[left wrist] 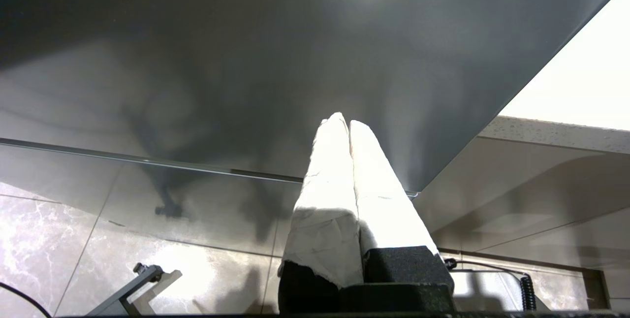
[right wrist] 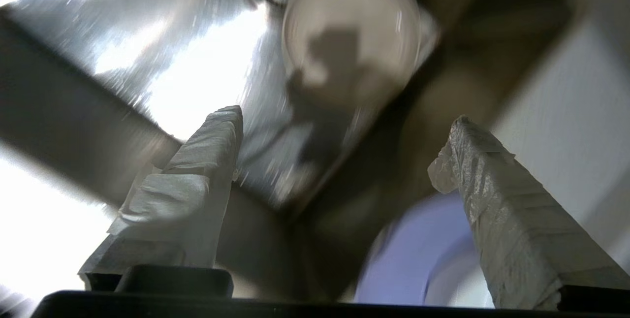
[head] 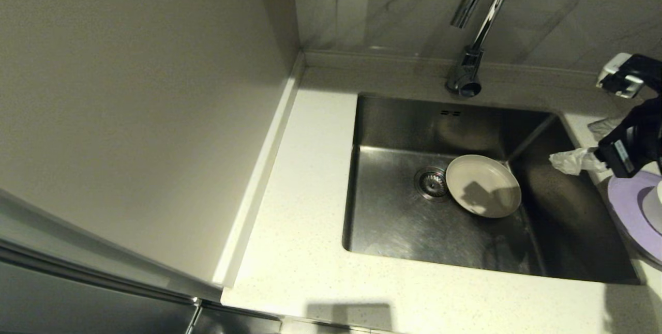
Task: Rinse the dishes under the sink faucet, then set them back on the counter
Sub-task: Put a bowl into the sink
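A beige plate (head: 483, 185) lies in the sink (head: 403, 122), beside the drain strainer (head: 432, 182) and close to the right wall. My right gripper (head: 584, 145) hovers above the sink's right rim, open, with nothing between its wrapped fingers. In the right wrist view the right gripper (right wrist: 344, 116) is open and the beige plate (right wrist: 352, 42) lies beyond it. The lavender plate (head: 633, 210) sits on the counter (head: 300, 220) at the right edge, with the white bowl (head: 654, 202) on it. My left gripper (left wrist: 344, 120) is shut and empty, parked low by the cabinet front.
The chrome faucet (head: 476, 29) rises behind the sink, its spout over the back of the basin. A tall pale panel (head: 129, 91) walls off the left. A strip of counter runs along the sink's left and front.
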